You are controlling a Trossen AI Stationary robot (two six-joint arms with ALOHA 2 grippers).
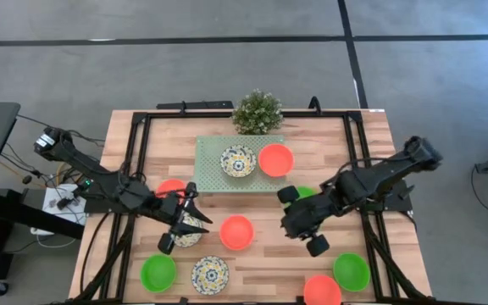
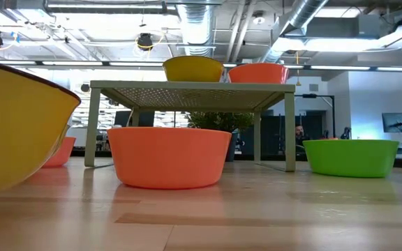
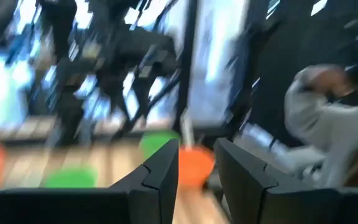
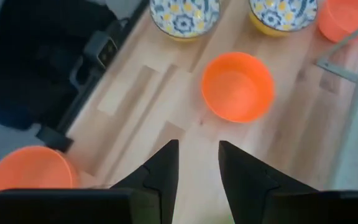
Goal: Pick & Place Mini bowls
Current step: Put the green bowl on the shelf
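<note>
A grey floor (image 1: 227, 68) crossed by dark lines surrounds the wooden table (image 1: 371, 144), with silver ceiling ducts (image 2: 313, 17) overhead.

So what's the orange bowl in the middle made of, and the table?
The plain orange round bowl looks like smooth matte plastic: one even colour, soft sheen, though that's a guess. The pale wooden table shows plank seams and grain, probably lightly varnished.

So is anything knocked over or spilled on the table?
Nothing stands out. The mini bowls sit upright on the table, two on the green platform, and the plant stands straight at the back edge.
</note>
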